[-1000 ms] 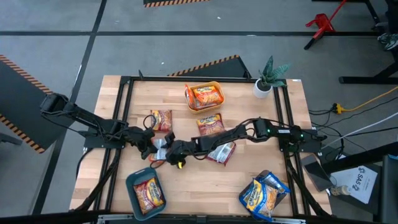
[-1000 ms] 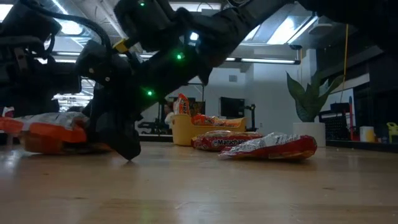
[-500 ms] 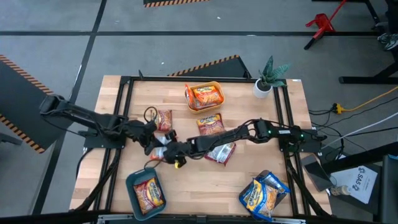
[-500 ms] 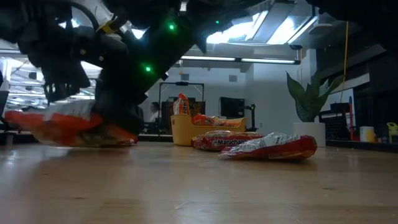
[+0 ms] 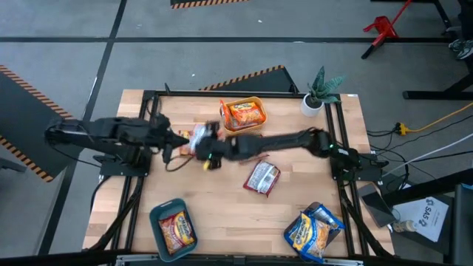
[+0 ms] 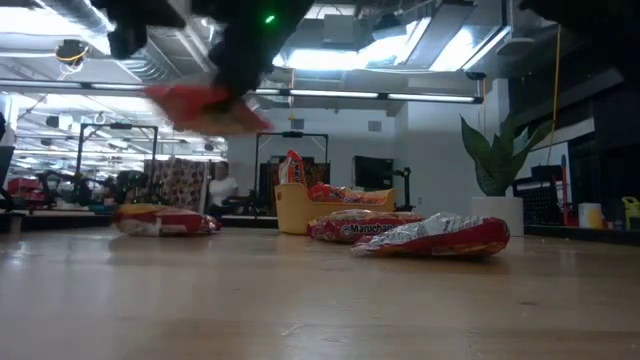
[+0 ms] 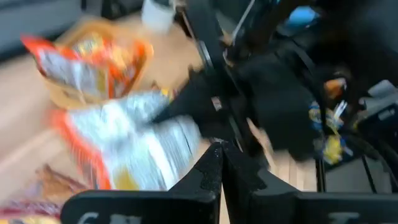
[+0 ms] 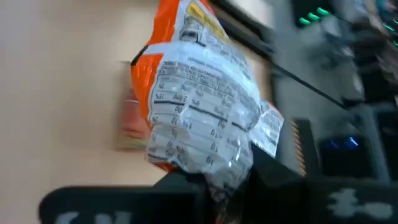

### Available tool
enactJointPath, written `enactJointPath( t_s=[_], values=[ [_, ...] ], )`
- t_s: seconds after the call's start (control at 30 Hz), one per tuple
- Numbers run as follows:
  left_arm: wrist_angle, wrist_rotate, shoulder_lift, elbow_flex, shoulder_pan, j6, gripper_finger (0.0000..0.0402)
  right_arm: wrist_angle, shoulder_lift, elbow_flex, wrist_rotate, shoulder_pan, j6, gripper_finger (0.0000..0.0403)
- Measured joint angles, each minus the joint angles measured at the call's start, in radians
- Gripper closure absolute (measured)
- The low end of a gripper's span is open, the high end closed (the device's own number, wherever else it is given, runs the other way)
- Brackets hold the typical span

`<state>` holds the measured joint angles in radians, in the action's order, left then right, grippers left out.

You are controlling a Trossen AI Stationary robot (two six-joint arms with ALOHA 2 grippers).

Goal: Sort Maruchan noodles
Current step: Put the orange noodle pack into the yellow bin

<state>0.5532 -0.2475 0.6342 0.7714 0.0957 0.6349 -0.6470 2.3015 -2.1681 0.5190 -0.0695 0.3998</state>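
Left gripper (image 5: 171,140) hangs shut and empty just beside the catch, probably clear of the handover. Right gripper (image 5: 207,148) is pinched on an orange packet (image 5: 199,137), lifted off the table (image 5: 222,214) near the yellow bin (image 5: 258,103), likely its sorting home since that bin holds orange packs. Its back panel faces the right wrist view, print too small to read. A loose packet (image 6: 356,226) on the wood reads "Maruchan"; a red-silver one (image 5: 262,178) lies apart
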Motion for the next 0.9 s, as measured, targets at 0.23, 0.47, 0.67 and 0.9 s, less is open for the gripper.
enactJointPath(
  t_s=[0.23,0.47,0.67,0.9],
  values=[
    [0.008,-0.102,-0.03,0.053,0.0,-0.065,0.0401,-0.322,-0.141,0.001,0.121,0.128,-0.284,0.037],
    [0.013,-0.137,-0.034,0.053,0.0,-0.07,0.0401,-0.55,-0.137,0.05,0.114,0.242,-0.546,0.037],
    [0.017,-0.174,-0.031,0.053,0.0,-0.072,0.0401,-0.418,-0.131,0.171,0.048,0.278,-0.53,0.037],
    [0.017,-0.183,-0.031,0.053,0.0,-0.098,0.0402,-0.331,-0.131,0.302,0.062,0.294,-0.582,0.0354]
  ],
)
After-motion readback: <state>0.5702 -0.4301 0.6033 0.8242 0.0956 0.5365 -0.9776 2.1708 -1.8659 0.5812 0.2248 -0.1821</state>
